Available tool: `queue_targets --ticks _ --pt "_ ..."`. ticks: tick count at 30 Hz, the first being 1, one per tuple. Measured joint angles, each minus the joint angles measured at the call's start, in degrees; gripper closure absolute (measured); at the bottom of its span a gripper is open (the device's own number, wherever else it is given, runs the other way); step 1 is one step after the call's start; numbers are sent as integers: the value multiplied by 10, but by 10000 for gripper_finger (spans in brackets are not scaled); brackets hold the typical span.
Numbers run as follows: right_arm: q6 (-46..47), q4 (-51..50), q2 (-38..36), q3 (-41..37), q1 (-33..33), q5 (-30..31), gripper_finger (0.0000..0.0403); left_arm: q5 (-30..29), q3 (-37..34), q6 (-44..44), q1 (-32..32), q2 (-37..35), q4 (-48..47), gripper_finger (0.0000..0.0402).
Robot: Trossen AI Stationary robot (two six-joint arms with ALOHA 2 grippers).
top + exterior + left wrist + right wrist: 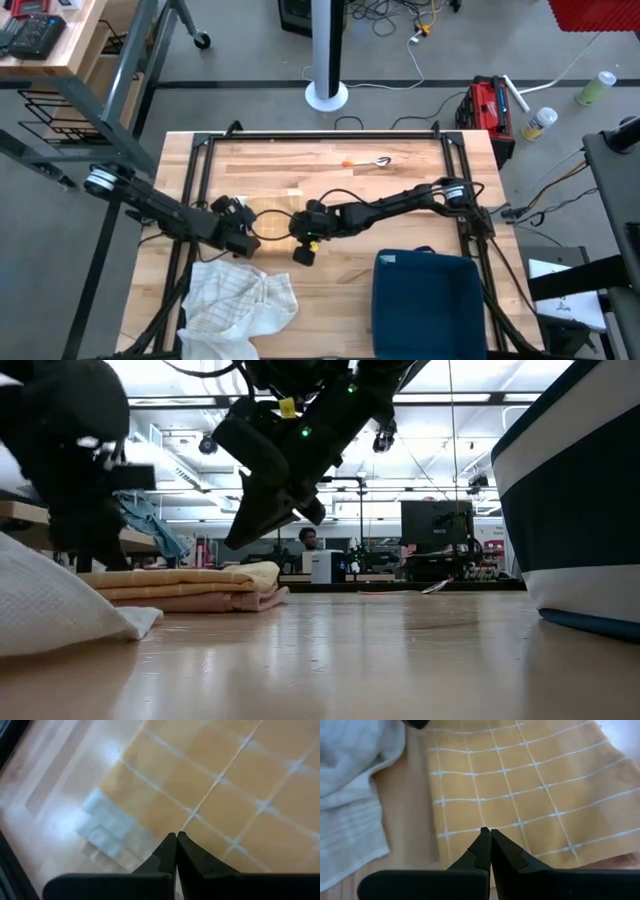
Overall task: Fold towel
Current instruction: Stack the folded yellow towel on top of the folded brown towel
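Note:
A folded yellow towel with a white grid [530, 785] [272, 222] [190, 585] lies flat on the wooden table [400, 215], in the middle between my two grippers. My left gripper [176, 837] is shut, slanting down over the towel's left end [240, 238]. My right gripper [486, 832] is shut and hangs above the towel's right part [305, 248]. In the low view it [262, 510] is clear of the cloth. Neither gripper has anything between its fingers. My left gripper points its shut fingertips down at the yellow towel's top layer [200, 815]. I cannot tell whether the tips touch the cloth, since the wrist view looks along them and the arm's bulk hides the spot in the low view.
A crumpled white towel [240, 305] lies at the near left, close to the yellow one [350, 780]. A dark blue fabric bin [430, 300] sits at the near right. A small orange-handled tool [365, 162] lies near the far edge. Black frame rails [195, 170] border the table.

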Motion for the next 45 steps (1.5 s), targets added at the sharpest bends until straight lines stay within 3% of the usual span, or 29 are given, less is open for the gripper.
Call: queue_targets --ticks 3,9,11,16,20,27,30,35,39,45 --pt "-2 -1 0 -2 -1 4 403 35 8 8 -5 -46 -2 402" --pt "-17 10 5 -4 -2 4 403 213 -18 14 -8 -92 112 402" --pt "-28 13 14 -6 -1 0 403 233 -34 17 -10 -86 160 402" --pt "-27 20 48 -6 -1 1 403 235 -57 5 -10 -55 168 402" --pt "-12 24 63 -2 -4 9 403 205 -61 20 -11 -35 166 401" --pt "-12 14 61 4 -35 36 403 22 -65 77 6 -44 93 401" --pt "-8 13 61 12 -49 41 403 -14 -66 79 30 -64 47 401" --pt "-8 8 60 18 -67 52 403 -22 -60 63 47 -95 -6 401" --pt "-8 -36 40 17 -66 41 403 38 -39 61 45 -136 -30 401" --pt "-9 -92 -5 17 -63 -25 403 273 -9 41 37 -209 10 401"
